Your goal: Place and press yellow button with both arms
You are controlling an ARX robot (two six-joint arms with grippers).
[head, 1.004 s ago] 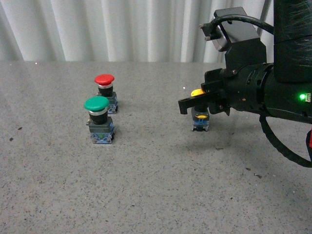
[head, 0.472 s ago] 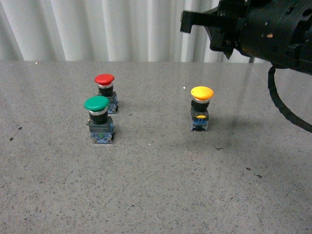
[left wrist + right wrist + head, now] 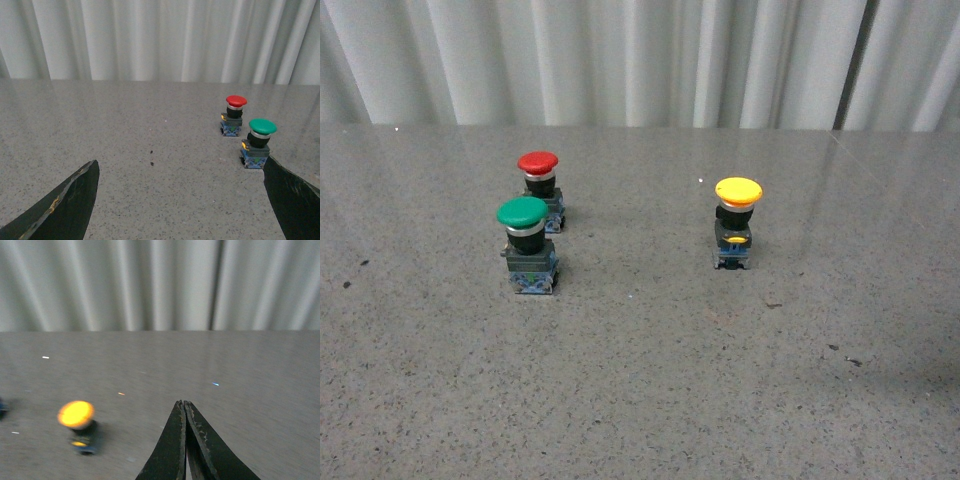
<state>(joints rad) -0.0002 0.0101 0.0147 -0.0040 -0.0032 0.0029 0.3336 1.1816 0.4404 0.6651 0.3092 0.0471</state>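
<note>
The yellow button (image 3: 737, 222) stands upright on the grey table, right of centre in the front view, with nothing touching it. Neither arm shows in the front view. The right wrist view is blurred: the yellow button (image 3: 78, 424) appears off to one side of my right gripper (image 3: 183, 404), whose jaws are pressed together and empty, well away from the button. My left gripper (image 3: 182, 172) is open, its two fingers (image 3: 67, 207) spread wide over bare table, and the yellow button is out of that view.
A green-capped button (image 3: 527, 244) and a red-capped button (image 3: 540, 176) stand close together at the left of the table (image 3: 640, 390). The left wrist view shows both, the green one (image 3: 258, 142) near one finger. White curtains hang behind.
My right arm stood over the yellow button a second ago, then lifted up and away to the right, and has now left the front view. The button stays in place.
</note>
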